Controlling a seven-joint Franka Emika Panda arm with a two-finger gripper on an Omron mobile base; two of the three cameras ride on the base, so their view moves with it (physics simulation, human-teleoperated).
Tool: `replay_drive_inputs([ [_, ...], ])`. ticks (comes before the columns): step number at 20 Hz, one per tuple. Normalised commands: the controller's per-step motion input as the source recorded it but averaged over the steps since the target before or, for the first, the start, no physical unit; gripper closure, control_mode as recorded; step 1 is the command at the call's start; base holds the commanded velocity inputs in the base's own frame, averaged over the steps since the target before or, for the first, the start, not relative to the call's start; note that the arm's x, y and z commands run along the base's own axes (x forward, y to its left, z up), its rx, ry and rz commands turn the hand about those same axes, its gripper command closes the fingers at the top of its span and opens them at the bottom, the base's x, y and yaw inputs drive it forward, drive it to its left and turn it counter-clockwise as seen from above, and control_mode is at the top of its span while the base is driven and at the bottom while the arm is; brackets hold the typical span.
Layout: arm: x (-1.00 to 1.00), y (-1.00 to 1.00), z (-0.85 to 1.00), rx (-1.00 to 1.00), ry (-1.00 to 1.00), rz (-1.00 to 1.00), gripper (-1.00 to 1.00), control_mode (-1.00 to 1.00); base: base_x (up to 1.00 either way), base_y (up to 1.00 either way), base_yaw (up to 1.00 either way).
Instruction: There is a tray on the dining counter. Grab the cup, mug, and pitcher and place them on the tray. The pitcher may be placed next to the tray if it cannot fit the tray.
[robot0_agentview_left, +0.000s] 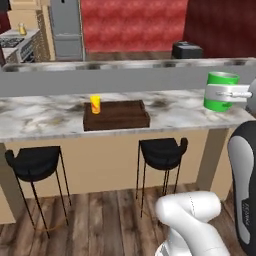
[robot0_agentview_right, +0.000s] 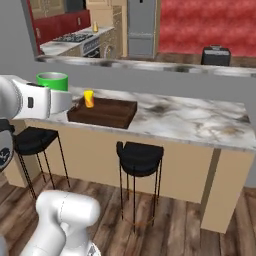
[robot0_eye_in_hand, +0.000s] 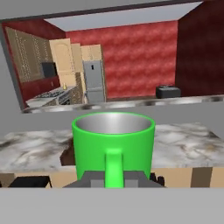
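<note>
Mug (robot0_eye_in_hand: 113, 146) handle between end effector (robot0_eye_in_hand: 113, 178) fingers

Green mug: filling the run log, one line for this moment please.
green mug: held by handle, upright | yellow cup: on tray

Cup (robot0_agentview_left: 95, 104) on tray (robot0_agentview_left: 120, 119), left end

My gripper (robot0_eye_in_hand: 113, 178) shows on both sides of mug (robot0_eye_in_hand: 113, 146) handle in hand view; fingertip contact not visible. In left base view, my hand covers mug's middle; in right base view, my hand hides mug's lower part. Mug blocks most of tray (robot0_eye_in_hand: 67, 156) in hand view; only dark corner peeks out at mug's left. Cup (robot0_agentview_left: 95, 104) too small to read red mark. Dining counter (robot0_agentview_left: 45, 116) cut off by left edge in left base view.
</note>
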Motion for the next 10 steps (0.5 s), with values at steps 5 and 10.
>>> replay_drive_inputs([
  [5,0.0,0.0,0.0,0.0,0.0,0.0,1.0,1.0,0.41,0.78,-0.31],
  [10,0.0,0.0,0.0,0.0,0.0,0.0,1.0,1.0,0.44,0.54,-0.21],
])
